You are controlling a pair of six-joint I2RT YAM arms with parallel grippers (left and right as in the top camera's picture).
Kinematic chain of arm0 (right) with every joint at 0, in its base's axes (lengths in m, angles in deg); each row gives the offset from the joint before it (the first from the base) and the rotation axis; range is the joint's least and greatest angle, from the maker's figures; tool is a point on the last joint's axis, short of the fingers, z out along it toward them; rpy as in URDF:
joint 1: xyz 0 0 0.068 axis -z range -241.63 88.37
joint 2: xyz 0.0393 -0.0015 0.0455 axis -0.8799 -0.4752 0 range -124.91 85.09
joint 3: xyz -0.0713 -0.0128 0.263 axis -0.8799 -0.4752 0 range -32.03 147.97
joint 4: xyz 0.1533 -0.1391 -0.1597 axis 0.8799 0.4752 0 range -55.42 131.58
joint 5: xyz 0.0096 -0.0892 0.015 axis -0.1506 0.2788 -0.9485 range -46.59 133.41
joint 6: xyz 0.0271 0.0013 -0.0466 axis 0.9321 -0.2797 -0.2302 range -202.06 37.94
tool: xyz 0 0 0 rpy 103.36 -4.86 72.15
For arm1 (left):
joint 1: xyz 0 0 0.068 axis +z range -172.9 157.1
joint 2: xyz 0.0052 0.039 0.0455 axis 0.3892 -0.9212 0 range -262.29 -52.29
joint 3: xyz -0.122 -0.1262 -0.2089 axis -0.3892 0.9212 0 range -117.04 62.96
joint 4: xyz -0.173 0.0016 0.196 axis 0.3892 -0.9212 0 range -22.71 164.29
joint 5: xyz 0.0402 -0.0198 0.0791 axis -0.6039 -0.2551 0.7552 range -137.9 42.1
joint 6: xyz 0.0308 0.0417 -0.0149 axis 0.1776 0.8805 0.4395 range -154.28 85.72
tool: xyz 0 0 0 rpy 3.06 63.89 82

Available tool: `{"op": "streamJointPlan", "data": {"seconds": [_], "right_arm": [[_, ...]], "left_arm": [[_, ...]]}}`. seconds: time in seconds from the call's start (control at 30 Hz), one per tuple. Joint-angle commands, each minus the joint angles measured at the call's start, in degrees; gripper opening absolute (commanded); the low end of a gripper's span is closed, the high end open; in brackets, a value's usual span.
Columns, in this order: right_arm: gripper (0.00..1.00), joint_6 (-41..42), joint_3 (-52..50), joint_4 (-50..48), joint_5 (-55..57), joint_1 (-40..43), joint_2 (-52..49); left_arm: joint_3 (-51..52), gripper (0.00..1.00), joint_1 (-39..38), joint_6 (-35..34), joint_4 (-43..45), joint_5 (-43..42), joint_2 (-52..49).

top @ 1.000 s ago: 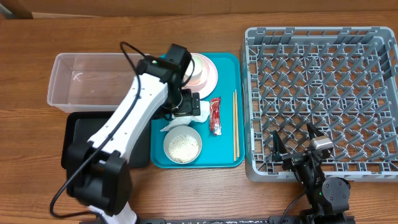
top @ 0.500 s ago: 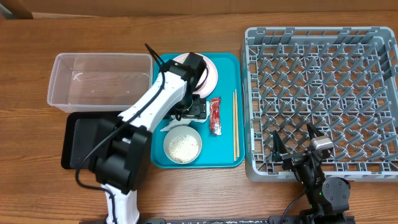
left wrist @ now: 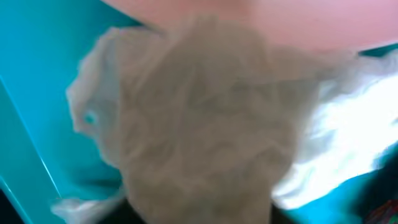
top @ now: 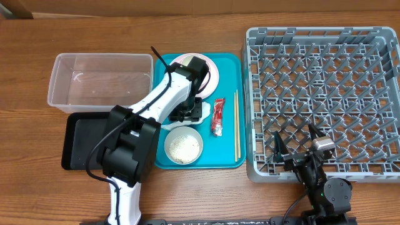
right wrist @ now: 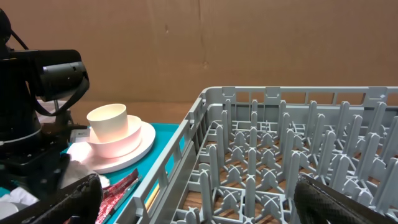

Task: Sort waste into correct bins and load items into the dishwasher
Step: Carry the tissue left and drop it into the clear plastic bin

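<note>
L gripper (top: 189, 112) is down on the crumpled napkin (top: 201, 113) near the middle of the teal tray (top: 226, 161), just in front of the pink plate (top: 213, 75) at the tray's back edge. Wrist view is blurred, napkin fills it; probably touching, but if the jaws grip it I cannot tell. R gripper (right wrist: 199, 193) is spread wide w/ nothing in it, at the front edge of the grey rack (top: 322, 94). The red wrapper (top: 217, 117) lies just beside the napkin.

Lab-style test bench: wooden table (top: 28, 194), cardboard backdrop (right wrist: 280, 43), dish rack (top: 319, 31).
</note>
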Motion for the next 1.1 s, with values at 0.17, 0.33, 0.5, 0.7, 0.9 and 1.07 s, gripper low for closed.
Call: {"op": "streamJointPlan", "data": {"seconds": [0.17, 0.33, 0.5, 0.7, 0.9, 1.07], "right_arm": [[1.00, -0.4, -0.6, -0.3, 0.0, 0.1, 0.6], [1.00, -0.4, -0.6, -0.3, 0.0, 0.1, 0.6], [1.00, -0.4, -0.6, -0.3, 0.0, 0.1, 0.6], [1.00, -0.4, -0.6, -0.3, 0.0, 0.1, 0.6], [1.00, -0.4, -0.6, -0.3, 0.0, 0.1, 0.6], [1.00, -0.4, -0.6, -0.3, 0.0, 0.1, 0.6]], "left_arm": [[-2.9, 0.04, 0.1, 2.0, -1.2, 0.8, 1.0], [-7.3, 0.04, 1.2, 2.4, -3.2, 2.2, 6.0], [-10.6, 0.04, 4.8, 2.3, -4.3, 9.2, 13.0], [-10.8, 0.04, 12.4, 2.4, -4.2, 19.8, 18.1], [-9.6, 0.04, 19.4, 2.3, -4.3, 21.9, 15.3], [-8.2, 0.05, 23.8, 2.3, -4.2, 22.1, 10.4]]}}
